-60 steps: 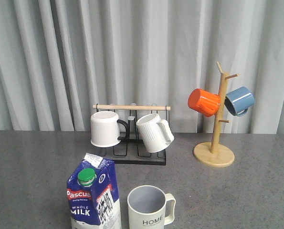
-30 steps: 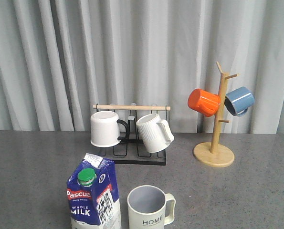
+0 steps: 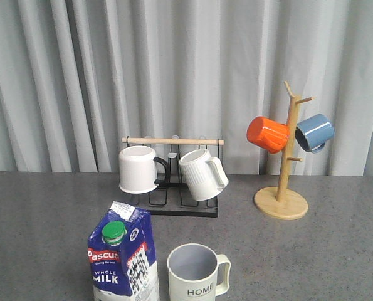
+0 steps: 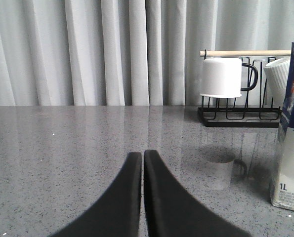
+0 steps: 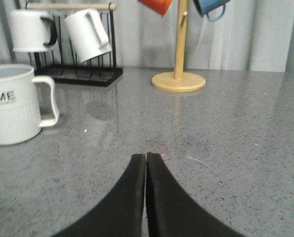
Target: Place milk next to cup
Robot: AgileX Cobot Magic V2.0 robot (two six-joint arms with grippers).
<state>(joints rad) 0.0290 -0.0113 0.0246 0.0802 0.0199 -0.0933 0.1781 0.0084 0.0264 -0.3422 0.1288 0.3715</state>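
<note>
The milk (image 3: pixel 123 260), a blue and white carton with a green cap, stands upright at the front of the table, just left of the cup (image 3: pixel 195 273), a cream mug marked "HOME" with its handle to the right. A narrow gap separates them. In the left wrist view the milk (image 4: pixel 291 138) shows at the edge, and my left gripper (image 4: pixel 143 154) is shut with nothing in it, clear of the carton. In the right wrist view the cup (image 5: pixel 13 103) stands off to one side of my shut, empty right gripper (image 5: pixel 146 156). Neither gripper shows in the front view.
A black rack (image 3: pixel 183 207) with a wooden bar holds a plain white mug (image 3: pixel 138 169) and a ribbed white mug (image 3: pixel 202 174) behind the milk. A wooden mug tree (image 3: pixel 281 200) at the back right carries an orange mug (image 3: pixel 267 134) and a blue mug (image 3: pixel 314 132). Grey curtains hang behind.
</note>
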